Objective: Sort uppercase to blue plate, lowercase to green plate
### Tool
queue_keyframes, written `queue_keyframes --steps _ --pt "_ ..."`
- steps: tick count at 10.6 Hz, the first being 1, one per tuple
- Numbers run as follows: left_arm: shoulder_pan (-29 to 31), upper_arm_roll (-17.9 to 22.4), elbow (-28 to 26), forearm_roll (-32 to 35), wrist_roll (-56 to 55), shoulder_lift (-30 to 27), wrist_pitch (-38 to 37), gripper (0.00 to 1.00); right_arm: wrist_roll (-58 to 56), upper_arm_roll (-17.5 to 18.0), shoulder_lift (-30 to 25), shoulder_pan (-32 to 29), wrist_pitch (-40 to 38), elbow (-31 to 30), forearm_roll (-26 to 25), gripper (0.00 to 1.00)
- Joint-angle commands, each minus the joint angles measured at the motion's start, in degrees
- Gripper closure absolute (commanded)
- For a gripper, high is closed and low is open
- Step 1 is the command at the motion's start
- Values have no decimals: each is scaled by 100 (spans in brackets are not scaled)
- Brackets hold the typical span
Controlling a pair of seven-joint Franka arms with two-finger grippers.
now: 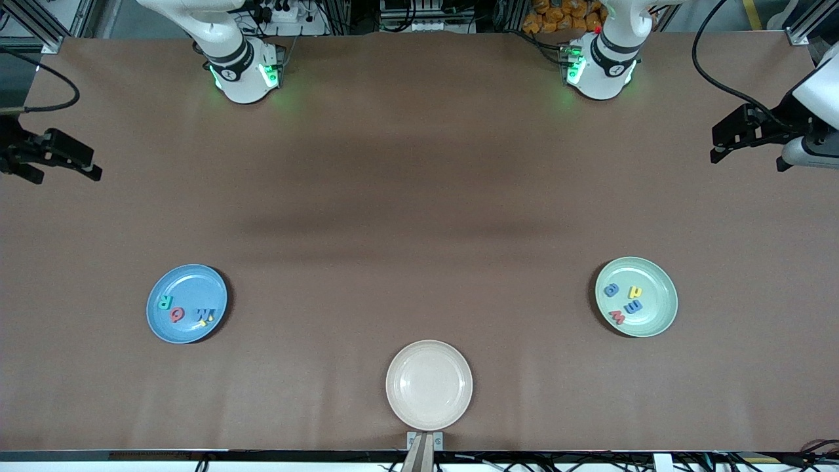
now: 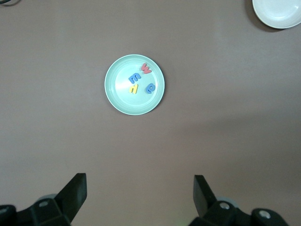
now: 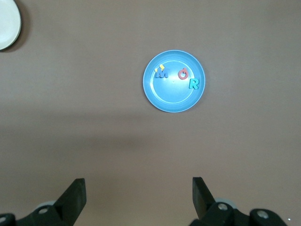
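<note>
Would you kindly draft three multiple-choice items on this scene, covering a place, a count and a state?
1. Which plate is nearest the front camera?
A. blue plate
B. green plate
C. beige plate

2. How many letters lie in the green plate?
A. two
B. four
C. six

3. How stands the left pincer?
A. open, holding nothing
B. shut on a letter
C. resting in a plate

Key: 1 C, it sits lowest in the front view. 2 B, red w, blue m, yellow h and blue a. 3 A, its fingers stand apart over bare table.

Beige plate (image 1: 429, 384) on brown table (image 1: 419, 196), near front edge
</note>
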Motion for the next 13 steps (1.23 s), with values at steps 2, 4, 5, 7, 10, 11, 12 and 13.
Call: queue_keyframes --steps 2,4,5,7,10,11,12,13 --pt "-151 100 -103 -66 204 -146 36 0 -87 -11 -192 181 -83 -90 -281 0" --pt "-159 100 -77 -75 151 -146 35 0 -87 -45 -201 173 66 -90 -352 0" --pt "-160 100 -50 -75 116 -137 35 0 -78 -63 -201 173 180 -142 -352 0" --pt "-160 109 -41 -66 107 -120 35 0 -78 -63 -323 155 400 -353 -343 0" --pt "-133 118 -33 -39 81 -102 35 0 -78 -72 -333 129 383 -345 -334 0" --pt "-98 109 -33 -40 81 -102 35 0 -78 -81 -368 129 383 -354 -334 0" --pt "-72 118 -33 -40 81 -102 35 0 -78 -124 -377 146 366 -354 -326 0" --pt "-72 118 -33 -48 72 -102 35 0 -87 -151 -394 155 366 -354 -326 0"
